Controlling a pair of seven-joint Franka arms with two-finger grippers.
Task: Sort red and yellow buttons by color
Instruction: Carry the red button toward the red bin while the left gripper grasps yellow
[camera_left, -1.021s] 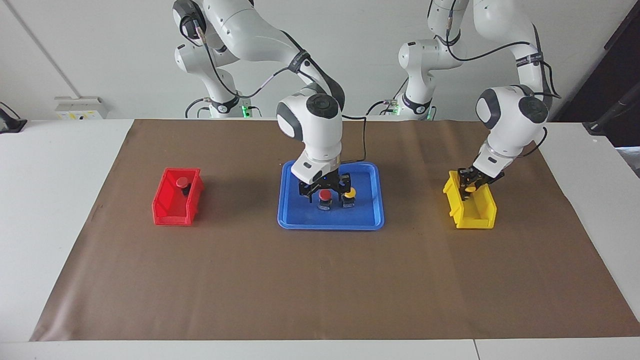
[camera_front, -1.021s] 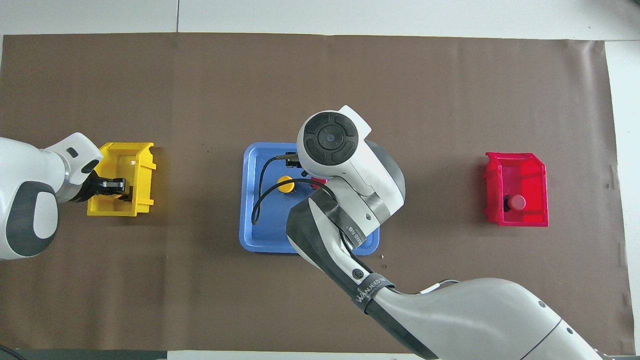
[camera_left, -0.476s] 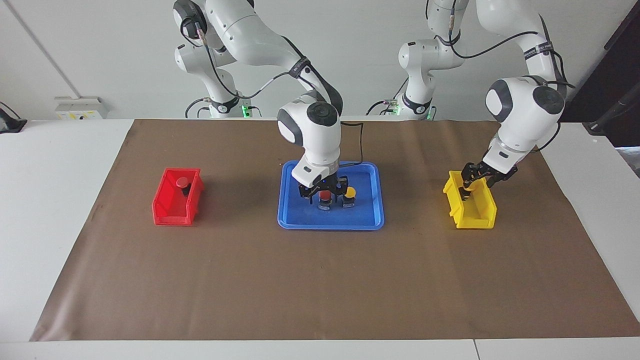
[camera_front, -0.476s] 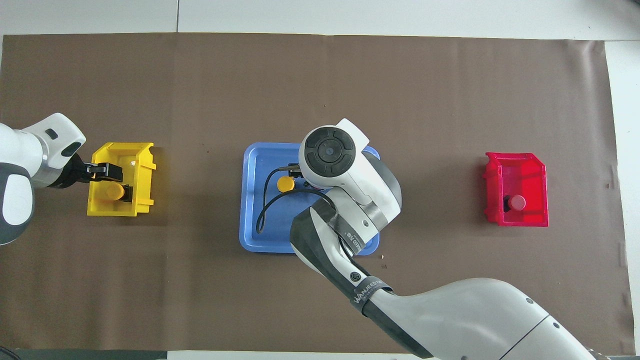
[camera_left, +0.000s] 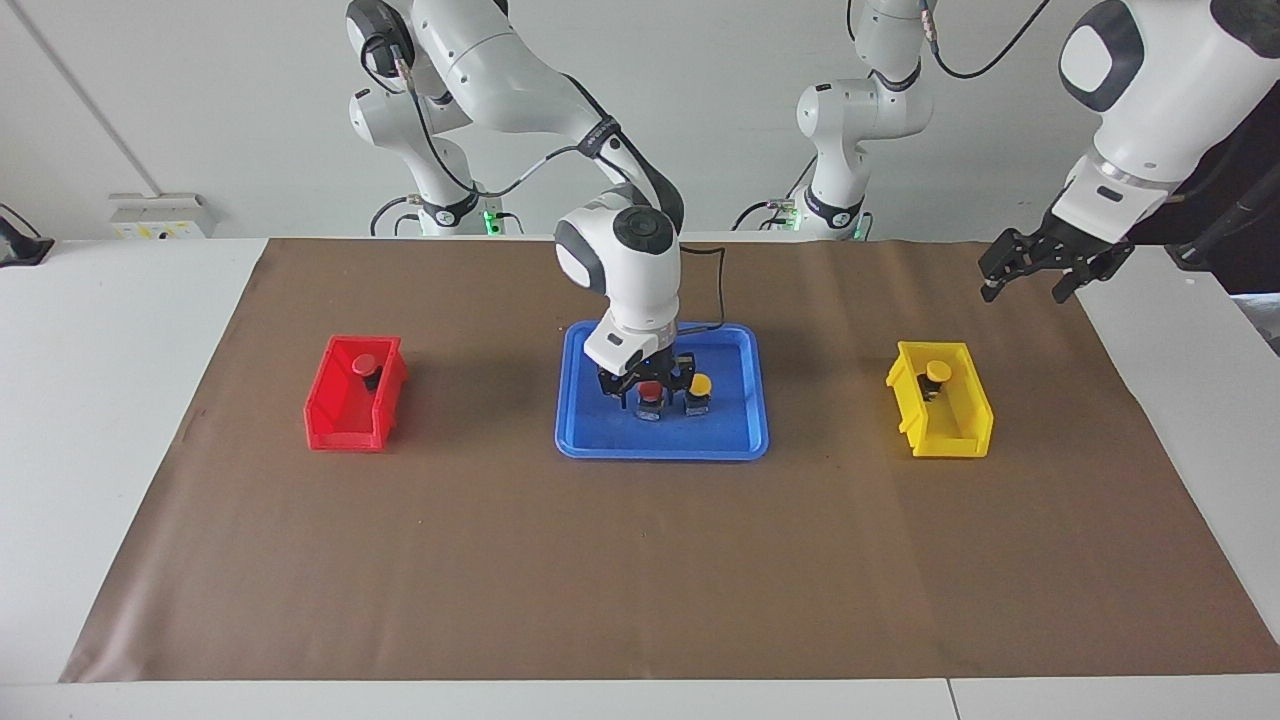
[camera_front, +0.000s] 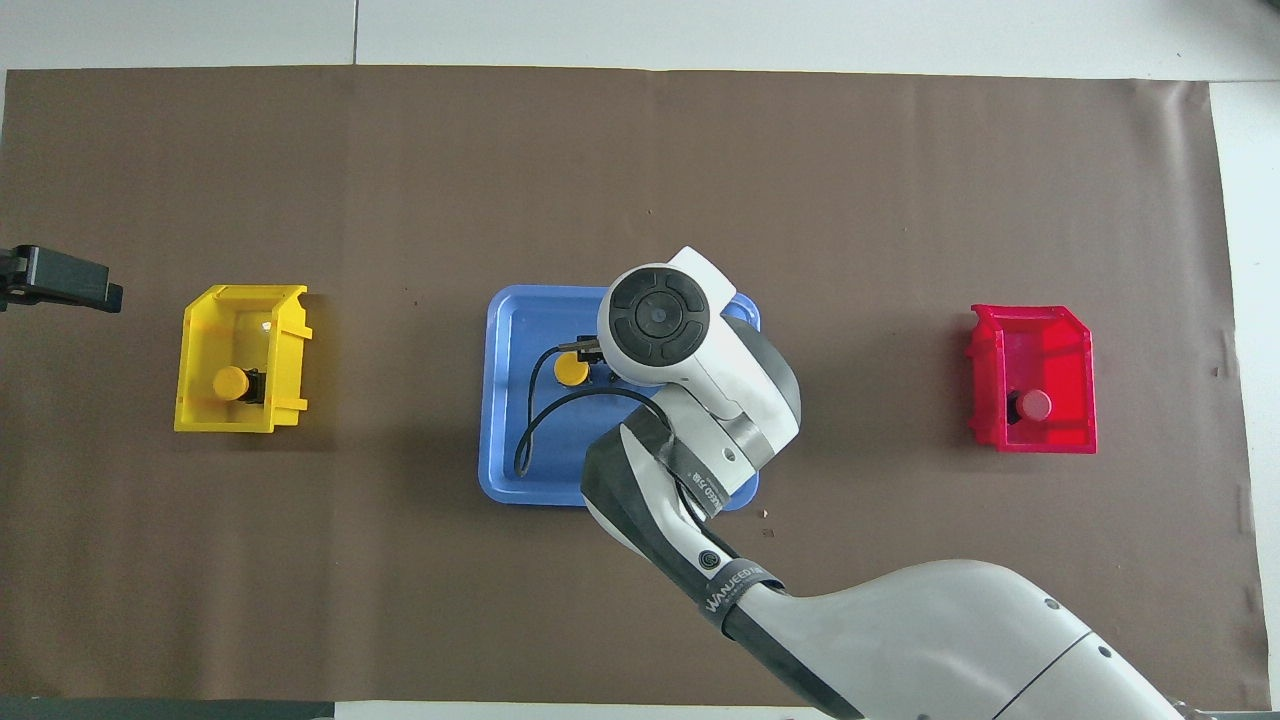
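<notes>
Buttons are half sorted. At the right arm's end of the mat (camera_left: 640, 560), the red bin (camera_left: 340, 430) holds one red button (camera_left: 366, 366), standing at the end of the bin nearer the robots.

In the middle, on the blue tray (camera_left: 660, 435), the second red button (camera_left: 650, 390) stands upright with a yellow button (camera_left: 701, 385) just beside it, toward the left arm's end. The right gripper (camera_left: 652, 400) is down on the tray around the second red button. It is closing but has not clamped yet.

The yellow bin (camera_left: 965, 425) holds the second yellow button (camera_left: 936, 372), upright. The left gripper (camera_left: 1035, 270) is high over the mat's edge, jaws spread and empty, and still moving away.

The step in hand looks like picking the second red button. To do it well, the right gripper should close squarely on the stubby body under the cap, not on the cap's rounded edge, where the button could squirt out. The yellow neighbour is close, so the lift should go straight up until clear of it and of the tray rim. Only then should the arm swing toward the red bin. The release should come low, beside the button already there and not on top of it.
</notes>
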